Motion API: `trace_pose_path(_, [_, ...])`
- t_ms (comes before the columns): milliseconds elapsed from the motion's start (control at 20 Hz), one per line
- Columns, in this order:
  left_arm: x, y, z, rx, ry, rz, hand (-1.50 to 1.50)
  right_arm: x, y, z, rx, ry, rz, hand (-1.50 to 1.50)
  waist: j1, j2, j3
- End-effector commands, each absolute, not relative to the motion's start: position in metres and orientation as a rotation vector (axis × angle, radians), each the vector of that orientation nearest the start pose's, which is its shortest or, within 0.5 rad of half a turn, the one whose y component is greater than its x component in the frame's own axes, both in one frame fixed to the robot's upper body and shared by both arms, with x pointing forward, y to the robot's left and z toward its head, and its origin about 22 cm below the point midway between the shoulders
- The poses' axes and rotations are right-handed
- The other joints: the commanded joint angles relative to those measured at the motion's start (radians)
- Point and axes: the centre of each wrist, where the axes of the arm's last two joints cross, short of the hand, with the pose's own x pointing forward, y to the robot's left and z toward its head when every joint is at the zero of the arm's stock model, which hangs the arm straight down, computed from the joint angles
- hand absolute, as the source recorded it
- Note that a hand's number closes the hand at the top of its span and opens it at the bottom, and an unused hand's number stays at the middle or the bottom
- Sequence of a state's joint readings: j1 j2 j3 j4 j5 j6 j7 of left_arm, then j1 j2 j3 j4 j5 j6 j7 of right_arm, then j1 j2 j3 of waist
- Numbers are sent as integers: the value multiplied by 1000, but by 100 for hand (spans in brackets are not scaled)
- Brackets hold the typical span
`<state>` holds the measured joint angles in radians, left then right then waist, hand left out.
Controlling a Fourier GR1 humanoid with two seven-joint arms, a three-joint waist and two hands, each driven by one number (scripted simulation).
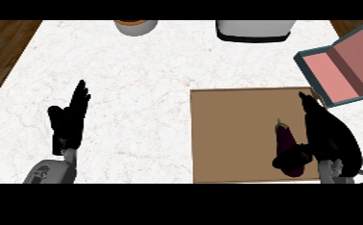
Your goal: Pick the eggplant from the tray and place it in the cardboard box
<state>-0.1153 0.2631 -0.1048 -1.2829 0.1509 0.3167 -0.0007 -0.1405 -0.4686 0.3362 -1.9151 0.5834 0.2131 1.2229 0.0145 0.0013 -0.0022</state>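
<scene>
Purple eggplant [286,144] on brown tray [234,137], right hand [327,135] at it.
Eggplant lies lengthwise near the tray's right edge, toward the near corner. Right hand: fingers straight beside it, thumb curled against its lower end. Left hand [68,118]: fingers straight and together, on the counter [142,84] left of the tray. Box [337,70] touches the tray's far right corner.

A kitchen: white marble counter [156,80] with a toaster [254,30].
</scene>
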Motion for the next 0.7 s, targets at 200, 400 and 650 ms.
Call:
trace_pose_path(200, [255,255,-35,309,-1392,47,0,259,-198,110,-1030,-467,647,-150,-5,-2,1])
trace_pose_path(400, [258,284,-25,322,-1391,57,0,260,-197,102,-1036,-454,634,-150,-11,-3,1])
trace_pose_path(650, [250,273,-34,322,-1379,57,0,271,-201,86,-1027,-410,635,-150,-8,-1,1])
